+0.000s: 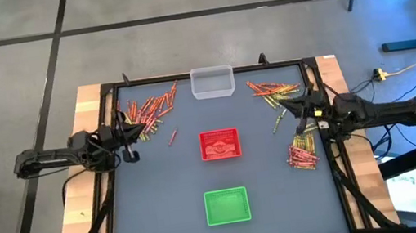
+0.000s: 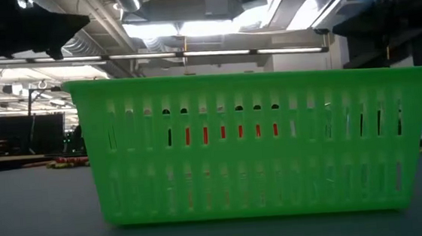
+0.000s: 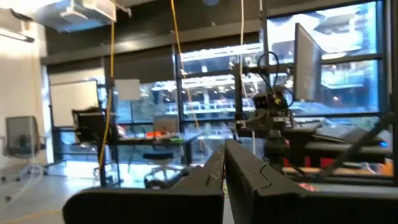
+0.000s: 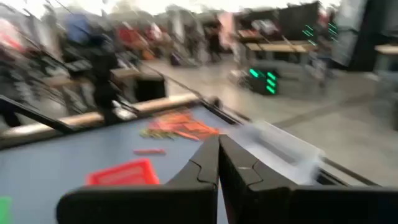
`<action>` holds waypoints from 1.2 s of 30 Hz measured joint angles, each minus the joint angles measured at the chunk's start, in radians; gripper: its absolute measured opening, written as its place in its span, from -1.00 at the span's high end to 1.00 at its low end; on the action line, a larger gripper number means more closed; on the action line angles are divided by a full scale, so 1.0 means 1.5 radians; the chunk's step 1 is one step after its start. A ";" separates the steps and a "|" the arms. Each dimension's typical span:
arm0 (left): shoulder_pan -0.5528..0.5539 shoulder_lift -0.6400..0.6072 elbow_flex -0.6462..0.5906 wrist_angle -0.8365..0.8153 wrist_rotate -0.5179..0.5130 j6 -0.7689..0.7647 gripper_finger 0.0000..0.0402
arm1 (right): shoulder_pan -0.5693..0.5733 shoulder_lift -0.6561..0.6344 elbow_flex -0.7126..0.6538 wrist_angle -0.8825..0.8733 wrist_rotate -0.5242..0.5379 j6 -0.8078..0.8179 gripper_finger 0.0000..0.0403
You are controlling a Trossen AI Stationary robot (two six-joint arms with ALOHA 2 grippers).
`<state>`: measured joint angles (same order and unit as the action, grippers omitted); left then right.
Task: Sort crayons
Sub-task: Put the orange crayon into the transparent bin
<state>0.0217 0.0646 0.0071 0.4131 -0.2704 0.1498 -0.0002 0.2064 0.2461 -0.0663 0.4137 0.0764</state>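
Observation:
Crayons lie in three heaps on the grey table: orange-red ones at the far left (image 1: 150, 107), a mixed heap at the far right (image 1: 272, 90), and a bundle by the right edge (image 1: 303, 153). One crayon (image 1: 171, 138) lies alone. My left gripper (image 1: 130, 136) is shut and holds nothing, at the table's left edge, raised and pointing over the table; its fingers (image 3: 225, 163) meet. My right gripper (image 1: 300, 111) is shut and holds nothing, at the right edge, pointing level; its fingers (image 4: 219, 163) are together.
A clear tray (image 1: 212, 82) stands at the far middle, a red tray (image 1: 220, 144) in the centre and a green tray (image 1: 227, 205) near the front, filling the low view (image 2: 250, 141). A black frame (image 1: 210, 72) rims the table. Bare grey surface lies between trays and heaps.

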 joint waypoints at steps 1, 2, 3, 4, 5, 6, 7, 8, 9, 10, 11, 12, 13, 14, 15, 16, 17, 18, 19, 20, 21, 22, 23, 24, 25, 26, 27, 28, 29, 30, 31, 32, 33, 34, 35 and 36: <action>0.003 0.003 0.000 0.008 0.000 0.006 1.00 | 0.000 0.021 0.022 -0.023 0.017 0.002 0.97; 0.007 0.006 0.000 0.015 0.000 0.011 1.00 | 0.000 0.044 0.044 -0.045 0.035 0.002 0.97; 0.010 0.010 0.000 0.023 0.000 0.015 1.00 | 0.000 0.069 0.063 -0.062 0.051 0.002 0.97; 0.015 0.014 0.000 0.030 0.000 0.018 1.00 | 0.000 0.095 0.082 -0.077 0.064 0.002 0.97; 0.019 0.018 0.000 0.035 0.000 0.022 1.00 | 0.000 0.124 0.101 -0.088 0.075 0.001 0.97; 0.023 0.022 0.000 0.042 0.000 0.028 1.00 | -0.001 0.151 0.119 -0.099 0.083 -0.004 0.97; 0.027 0.026 0.000 0.053 0.000 0.029 1.00 | -0.004 0.181 0.137 -0.104 0.090 -0.013 0.97; 0.032 0.032 0.000 0.067 0.001 0.030 1.00 | -0.011 0.211 0.157 -0.113 0.092 -0.021 0.97; 0.037 0.039 0.000 0.079 0.000 0.030 1.00 | -0.023 0.238 0.177 -0.128 0.091 -0.026 0.97; 0.041 0.045 0.000 0.090 0.001 0.030 1.00 | -0.037 0.267 0.197 -0.143 0.091 -0.034 0.97; 0.045 0.050 0.000 0.101 0.001 0.030 1.00 | -0.053 0.298 0.218 -0.157 0.088 -0.040 0.97; 0.048 0.053 0.000 0.114 0.002 0.030 1.00 | -0.070 0.329 0.238 -0.171 0.080 -0.052 0.97; 0.050 0.055 0.000 0.125 0.008 0.030 1.00 | -0.089 0.359 0.258 -0.189 0.071 -0.062 0.97; 0.052 0.058 0.000 0.133 0.019 0.030 1.00 | -0.109 0.387 0.278 -0.211 0.058 -0.074 0.97; 0.054 0.061 0.000 0.136 0.031 0.030 1.00 | -0.130 0.415 0.297 -0.231 0.044 -0.086 0.97; 0.056 0.065 0.000 0.137 0.044 0.031 1.00 | -0.152 0.441 0.316 -0.248 0.027 -0.093 0.97; 0.058 0.068 0.000 0.139 0.057 0.036 1.00 | -0.174 0.468 0.333 -0.265 0.006 -0.107 0.97; 0.060 0.071 0.000 0.140 0.071 0.045 1.00 | -0.196 0.494 0.350 -0.283 -0.015 -0.118 0.97; 0.060 0.071 0.000 0.140 0.083 0.049 1.00 | -0.216 0.519 0.363 -0.296 -0.035 -0.130 0.97; 0.060 0.071 0.000 0.139 0.094 0.048 1.00 | -0.235 0.546 0.375 -0.308 -0.057 -0.143 0.97; 0.060 0.071 0.000 0.140 0.104 0.044 1.00 | -0.252 0.571 0.385 -0.313 -0.073 -0.152 0.97; 0.060 0.071 0.000 0.140 0.112 0.043 1.00 | -0.267 0.594 0.394 -0.317 -0.085 -0.162 0.97; 0.060 0.071 0.000 0.138 0.118 0.043 1.00 | -0.281 0.616 0.402 -0.321 -0.094 -0.172 0.97; 0.060 0.071 0.000 0.138 0.122 0.042 1.00 | -0.294 0.637 0.411 -0.325 -0.097 -0.181 0.97; 0.060 0.071 0.000 0.137 0.123 0.042 1.00 | -0.305 0.658 0.418 -0.328 -0.099 -0.192 0.97; 0.060 0.071 0.000 0.136 0.124 0.042 1.00 | -0.316 0.678 0.425 -0.333 -0.103 -0.201 0.95; 0.060 0.071 0.000 0.135 0.123 0.042 1.00 | -0.325 0.698 0.433 -0.341 -0.104 -0.209 0.92; 0.060 0.071 0.000 0.134 0.120 0.042 1.00 | -0.335 0.716 0.441 -0.351 -0.109 -0.209 0.88; 0.060 0.071 0.000 0.134 0.116 0.041 1.00 | -0.344 0.735 0.449 -0.358 -0.110 -0.209 0.82; 0.060 0.071 0.000 0.133 0.109 0.041 1.00 | -0.352 0.753 0.454 -0.362 -0.116 -0.209 0.75; 0.060 0.071 0.000 0.129 0.104 0.033 1.00 | -0.360 0.770 0.458 -0.365 -0.127 -0.211 0.68; 0.060 0.071 0.000 0.123 0.103 0.024 1.00 | -0.366 0.785 0.461 -0.369 -0.144 -0.214 0.60; 0.060 0.071 0.000 0.118 0.103 0.016 1.00 | -0.372 0.798 0.463 -0.367 -0.159 -0.216 0.53; 0.060 0.071 0.000 0.115 0.104 0.013 1.00 | -0.378 0.813 0.464 -0.366 -0.171 -0.223 0.45; 0.060 0.071 0.000 0.110 0.105 0.013 1.00 | -0.381 0.826 0.464 -0.364 -0.177 -0.234 0.39; 0.060 0.071 0.000 0.104 0.106 0.012 1.00 | -0.382 0.838 0.464 -0.360 -0.178 -0.247 0.32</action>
<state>0.1112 0.1715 0.0071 0.5686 -0.1116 0.1680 -0.5728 1.4631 0.9417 -0.6064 0.1461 -0.2934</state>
